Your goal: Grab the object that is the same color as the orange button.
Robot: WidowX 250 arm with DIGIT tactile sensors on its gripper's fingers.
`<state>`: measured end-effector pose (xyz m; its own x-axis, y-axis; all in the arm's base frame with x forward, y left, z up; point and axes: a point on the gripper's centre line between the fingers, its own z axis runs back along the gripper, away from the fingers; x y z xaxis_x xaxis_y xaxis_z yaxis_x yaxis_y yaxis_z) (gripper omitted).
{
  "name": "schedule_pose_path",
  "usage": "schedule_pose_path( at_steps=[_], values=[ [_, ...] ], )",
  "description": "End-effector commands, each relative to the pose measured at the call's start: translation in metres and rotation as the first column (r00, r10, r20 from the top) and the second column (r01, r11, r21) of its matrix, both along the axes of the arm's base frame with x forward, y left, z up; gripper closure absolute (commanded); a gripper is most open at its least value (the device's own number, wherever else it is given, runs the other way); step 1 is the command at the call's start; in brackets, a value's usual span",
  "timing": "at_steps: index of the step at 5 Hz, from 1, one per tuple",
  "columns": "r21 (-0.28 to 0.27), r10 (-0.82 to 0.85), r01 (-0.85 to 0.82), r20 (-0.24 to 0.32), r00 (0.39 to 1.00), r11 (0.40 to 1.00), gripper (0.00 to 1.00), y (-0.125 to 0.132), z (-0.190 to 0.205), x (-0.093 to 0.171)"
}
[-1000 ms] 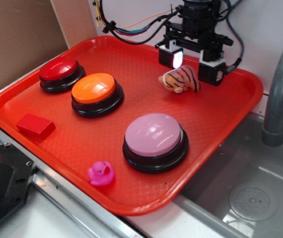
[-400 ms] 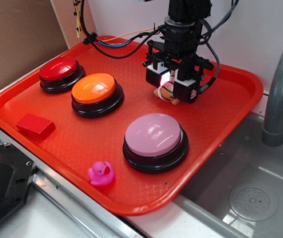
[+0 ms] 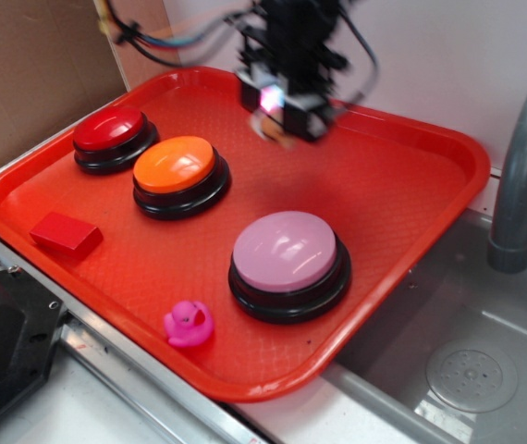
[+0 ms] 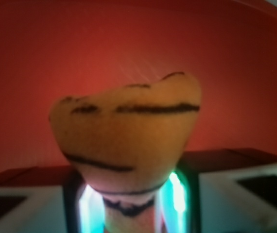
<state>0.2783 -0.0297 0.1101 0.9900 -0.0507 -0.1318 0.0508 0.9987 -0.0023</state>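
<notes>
Starting at the left of the tray (image 3: 23, 199), a red block (image 3: 65, 233) lies near the front rim, with a red button (image 3: 113, 137) behind it and the orange button (image 3: 178, 174) just to its right; a pink duck (image 3: 189, 324) sits near the front edge, and a pink button (image 3: 288, 264) stands to the duck's right. Above the far middle of the tray the hand (image 3: 284, 106) hangs blurred, pinching the tiger (image 3: 273, 129), which seems to be clear of the tray floor. In the wrist view the tiger (image 4: 129, 136) fills the frame, squeezed narrow at its lower end between the two lit fingers (image 4: 177, 191) while the wider striped part bulges free, so the hold looks to be on a small part of a soft body. The main risk, as I judge it, is that the plush slides or squirms out of that narrow pinch: the blur suggests a quick move, and a jerk or a swing could shake it loose. If dropped, it could land on the tray, roll against the buttons, or, further right, fall off the rim towards the sink (image 3: 467, 370) by the grey faucet (image 3: 522, 176). No brand, label or writing can be read in either view; both are too soft around the hand to tell.
</notes>
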Motion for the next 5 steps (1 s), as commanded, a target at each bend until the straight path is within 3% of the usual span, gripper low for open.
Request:
schedule_pose_path(
  at_steps=[1,3,5],
  values=[
    [-0.005,-0.033,0.033,0.026,0.999,0.999,1.00,0.062,0.073,-0.038],
    [-0.004,0.033,-0.032,0.101,0.994,0.999,1.00,0.061,0.093,-0.083],
    [0.013,0.026,-0.029,0.142,0.989,0.999,1.00,0.050,0.092,-0.098]
  ],
)
